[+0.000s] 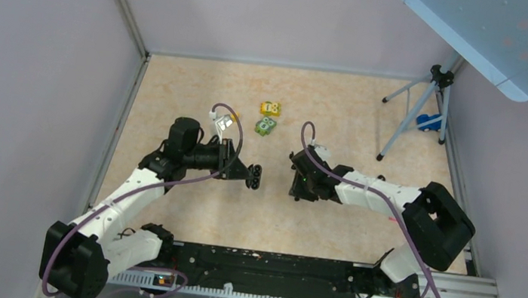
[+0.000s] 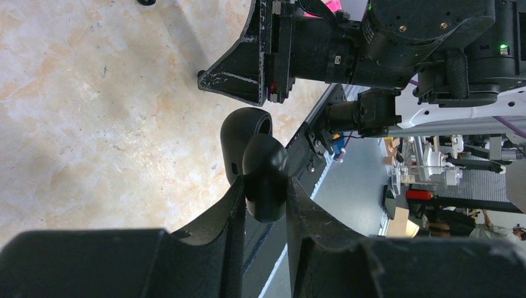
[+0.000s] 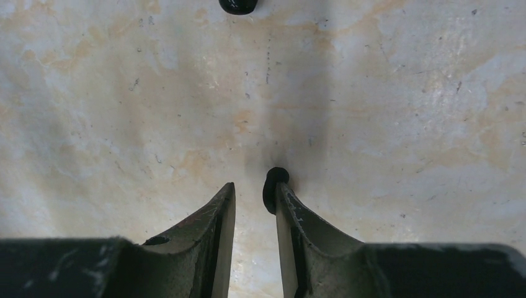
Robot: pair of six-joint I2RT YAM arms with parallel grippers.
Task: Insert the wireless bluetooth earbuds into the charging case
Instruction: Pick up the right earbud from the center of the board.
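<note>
Left end effector (image 2: 265, 184) clamped on case (image 2: 254, 152). Case looks hinged open, sits between arms, facing right end effector (image 3: 254, 186). Right end effector part-open, gap between tips. Earbud (image 3: 273, 186) touching inner tip of one finger, low over surface (image 3: 124, 93). Other black bit (image 3: 238, 5) cut by frame edge, can't tell what. Yellow block (image 1: 270, 108) and green block (image 1: 265, 125) farther back.

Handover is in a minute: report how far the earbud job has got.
Done: the left gripper is clamped on the charging case, its lid apparently open. In hand: the right gripper is low over the table, one earbud against a fingertip, jaws not closed on it. Left: seating both earbuds; what looks like the second earbud lies farther off.
</note>
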